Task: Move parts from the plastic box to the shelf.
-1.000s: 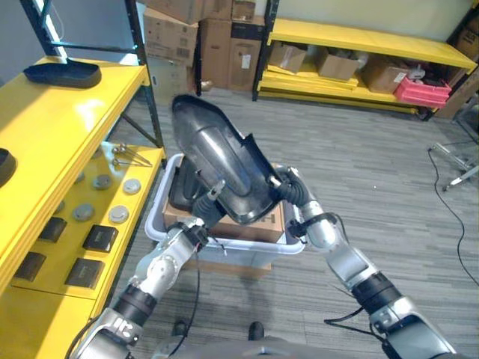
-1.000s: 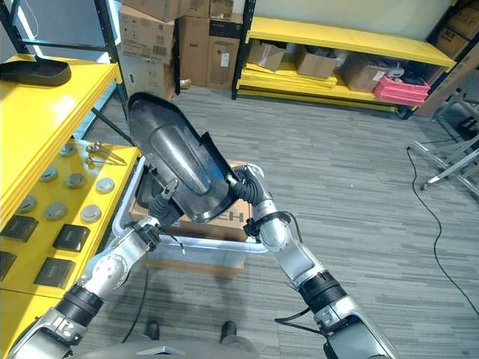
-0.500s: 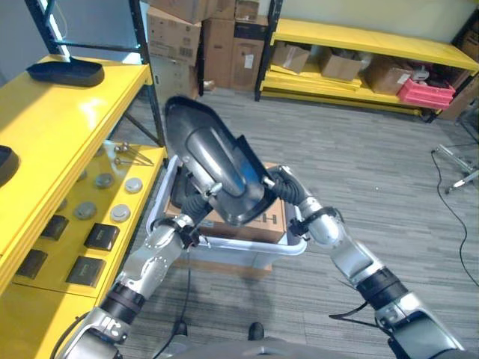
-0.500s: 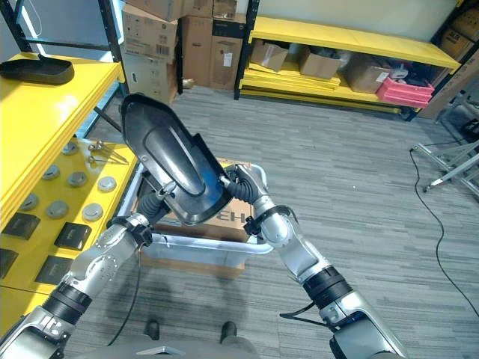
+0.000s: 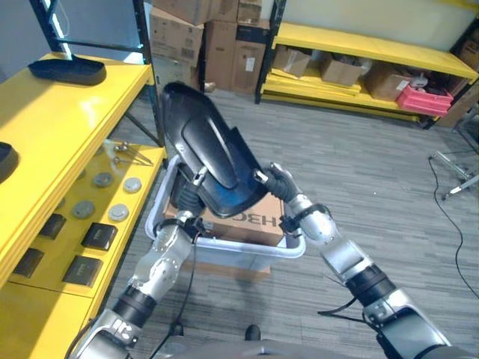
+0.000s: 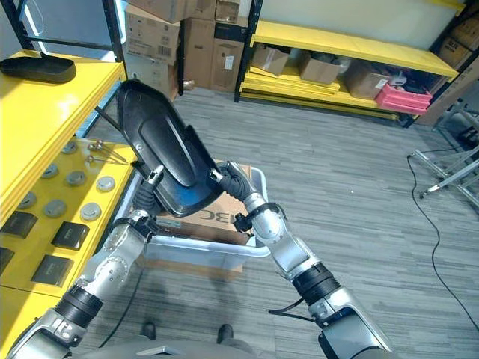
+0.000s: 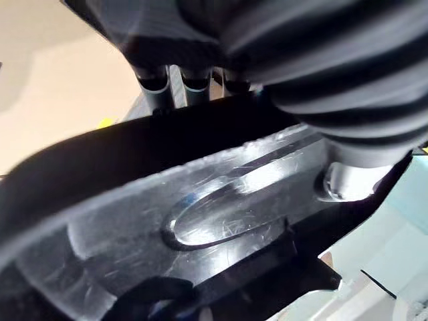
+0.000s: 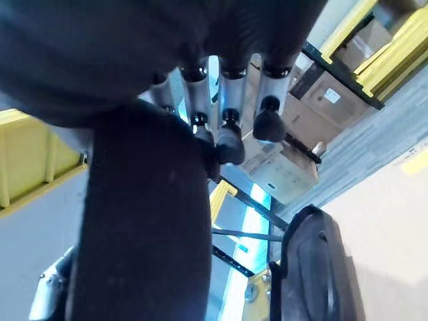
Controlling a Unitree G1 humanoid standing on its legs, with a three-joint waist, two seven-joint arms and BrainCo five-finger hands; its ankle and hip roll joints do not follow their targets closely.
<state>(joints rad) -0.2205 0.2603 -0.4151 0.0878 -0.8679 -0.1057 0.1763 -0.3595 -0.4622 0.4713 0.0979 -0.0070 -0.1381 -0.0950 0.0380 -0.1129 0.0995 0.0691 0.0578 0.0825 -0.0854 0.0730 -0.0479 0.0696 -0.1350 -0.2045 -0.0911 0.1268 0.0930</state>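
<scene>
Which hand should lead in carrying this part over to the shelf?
Left, probably. The left hand grips the black part on the side facing the yellow shelf; the right hand holds the far edge.

Our two head eyes look steeply down from just above the arms, side by side, and share the yellow shelf point(image 5: 52, 142), the plastic box point(image 5: 224, 247) and the grey floor point(image 6: 352, 179). Our wrist cameras sit very close, looking along each hand at the black part point(image 7: 200, 200), which both head eyes also see.
</scene>
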